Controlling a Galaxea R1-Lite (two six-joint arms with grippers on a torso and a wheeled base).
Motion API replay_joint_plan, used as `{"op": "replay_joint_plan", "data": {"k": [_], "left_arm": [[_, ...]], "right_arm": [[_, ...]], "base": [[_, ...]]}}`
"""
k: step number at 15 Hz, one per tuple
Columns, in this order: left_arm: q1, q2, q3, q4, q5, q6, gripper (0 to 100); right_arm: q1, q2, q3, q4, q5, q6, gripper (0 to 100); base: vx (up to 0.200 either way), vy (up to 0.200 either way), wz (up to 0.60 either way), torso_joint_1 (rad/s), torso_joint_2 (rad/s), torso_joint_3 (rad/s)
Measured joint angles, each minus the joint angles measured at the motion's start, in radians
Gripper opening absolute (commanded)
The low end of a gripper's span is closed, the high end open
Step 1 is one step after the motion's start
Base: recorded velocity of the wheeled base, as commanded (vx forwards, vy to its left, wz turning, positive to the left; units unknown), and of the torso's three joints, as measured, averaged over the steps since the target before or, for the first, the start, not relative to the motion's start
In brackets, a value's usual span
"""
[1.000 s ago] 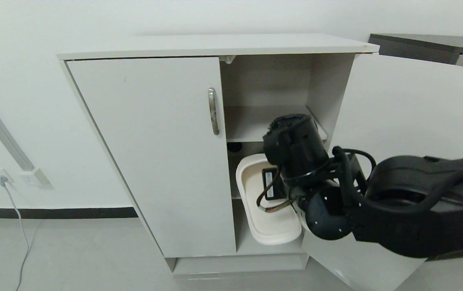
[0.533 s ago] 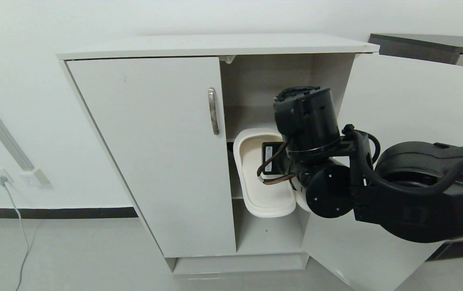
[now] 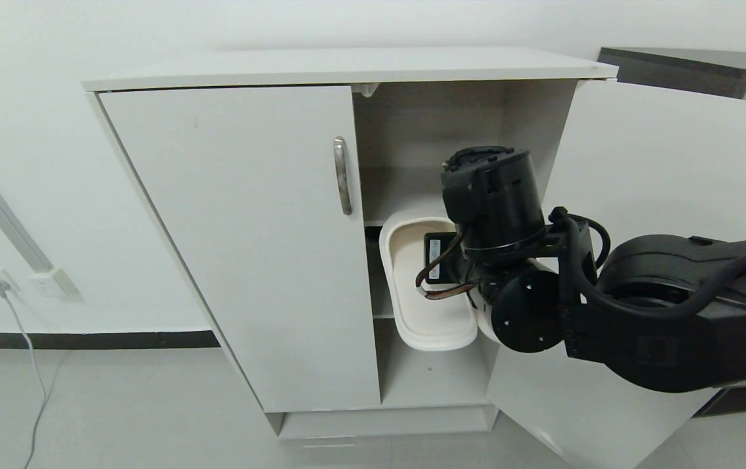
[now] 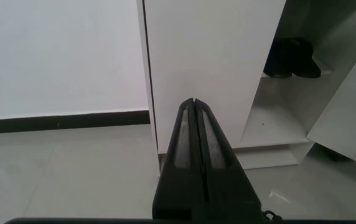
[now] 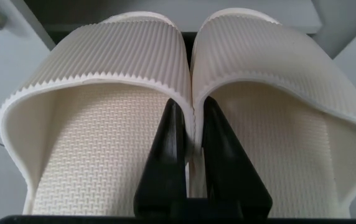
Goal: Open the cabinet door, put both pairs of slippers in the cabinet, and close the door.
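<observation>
Raised since a second ago, the cream slippers (image 3: 412, 293) hang before the cabinet (image 3: 346, 65)'s open right side, their inner walls pinched between the fingers of the right gripper (image 5: 190, 115). Their toes could snag the shelf (image 3: 399, 192) edge and twist free of that narrow hold.

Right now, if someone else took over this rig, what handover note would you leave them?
Left gripper: shut, empty, low, pointing toward the cabinet base.
Right gripper: shut on the cream slippers, pinching their two inner walls, held at the cabinet's open side, not set down.
Done: right door open; dark slippers on a shelf inside.
Left to do: place the cream pair on a shelf, release, withdraw, close the door.
</observation>
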Motion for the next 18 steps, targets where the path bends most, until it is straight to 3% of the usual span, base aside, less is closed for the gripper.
{"op": "replay_joint_plan", "data": {"k": [4,7,11,16,18], "left_arm": [[0.0,0.0,0.0,0.0,0.0,-0.001,0],[0.0,0.0,0.0,0.0,0.001,-0.001,0],[0.0,0.0,0.0,0.0,0.001,-0.001,0],[0.001,0.0,0.0,0.0,0.001,-0.001,0],[0.0,0.0,0.0,-0.001,0.0,-0.002,0]], "right_arm": [[0.0,0.003,0.0,-0.016,0.0,-0.01,0],[-0.001,0.001,0.008,-0.132,-0.002,-0.063,0],[0.0,0.004,0.11,-0.374,-0.002,-0.17,0],[-0.018,0.01,0.15,-0.401,-0.002,-0.186,0],[-0.024,0.012,0.151,-0.399,-0.001,-0.186,0]], "base": [[0.0,0.0,0.0,0.002,0.0,-0.023],[0.0,0.0,0.0,0.0,0.0,0.0],[0.2,0.0,0.0,-0.005,0.0,-0.001],[0.2,0.0,0.0,0.003,0.0,0.002],[0.0,0.0,0.0,0.0,0.0,0.0]]}}
